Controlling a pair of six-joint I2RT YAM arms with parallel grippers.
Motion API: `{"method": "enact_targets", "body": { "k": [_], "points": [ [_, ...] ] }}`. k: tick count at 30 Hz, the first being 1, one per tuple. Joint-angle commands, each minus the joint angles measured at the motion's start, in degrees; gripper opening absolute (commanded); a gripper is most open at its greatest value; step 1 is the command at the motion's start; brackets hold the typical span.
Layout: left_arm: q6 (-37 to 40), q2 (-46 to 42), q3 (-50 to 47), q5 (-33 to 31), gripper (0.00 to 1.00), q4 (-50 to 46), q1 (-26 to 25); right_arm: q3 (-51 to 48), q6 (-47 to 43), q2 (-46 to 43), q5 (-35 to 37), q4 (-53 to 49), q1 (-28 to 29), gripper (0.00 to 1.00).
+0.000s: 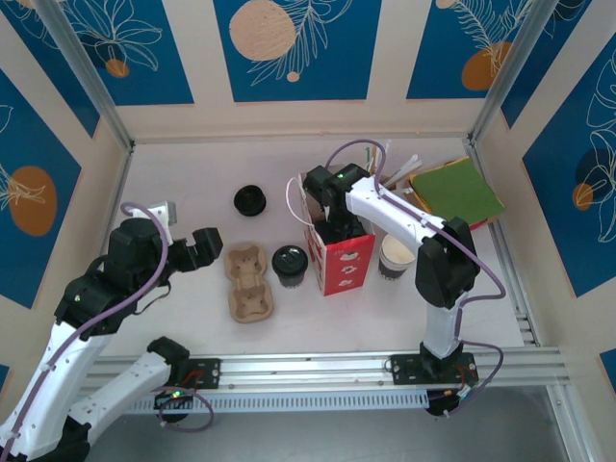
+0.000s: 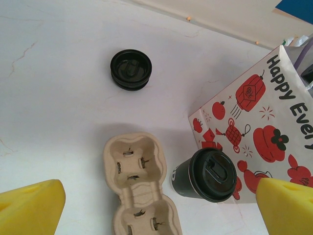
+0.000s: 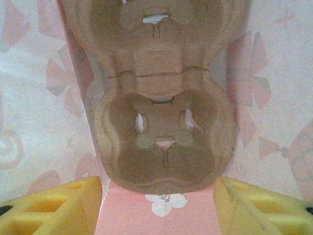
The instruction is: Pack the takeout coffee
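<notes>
Paper cup, black plastic lid: light, crushable, waiting beside the bag

The takeout coffee (image 1: 290, 264) stands upright on the white table (image 1: 183, 173), just beside the left face of the red-printed paper bag (image 1: 346, 265). An empty pulp cup carrier (image 1: 248, 284) lies on its other side. The cup wall is thin paper, so it will likely dent under a hard squeeze. If it is filled, the liquid will slosh when tipped. The lid is probably only snapped on and should not bear the lift. The safest hold looks to be across the dark band, below the lid rim, with moderate pressure and the cup kept vertical.

The left gripper (image 1: 205, 247) hovers to the left of the carrier, jaws spread fully and empty; in its wrist view the cup sits near one finger. The right gripper (image 3: 156, 188) is down inside the bag. Its jaws are parted either side of the near end of another pulp carrier (image 3: 164, 142) lying on the bag floor, and no grip shows. A loose black lid (image 1: 250, 200) lies well apart, further back
</notes>
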Motion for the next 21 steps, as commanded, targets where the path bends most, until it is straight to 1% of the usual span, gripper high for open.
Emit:
{"method": "enact_targets", "body": {
  "k": [1, 21],
  "points": [
    [-0.43, -0.59, -0.66, 0.05, 1.00, -0.19, 0.50, 1.90, 1.02, -2.19, 0.59, -1.96, 0.44, 0.62],
    [-0.73, -0.94, -0.76, 0.31, 1.00, -0.42, 0.55, 3.04, 1.73, -3.42, 1.29, -2.05, 0.50, 0.64]
  ]
}}
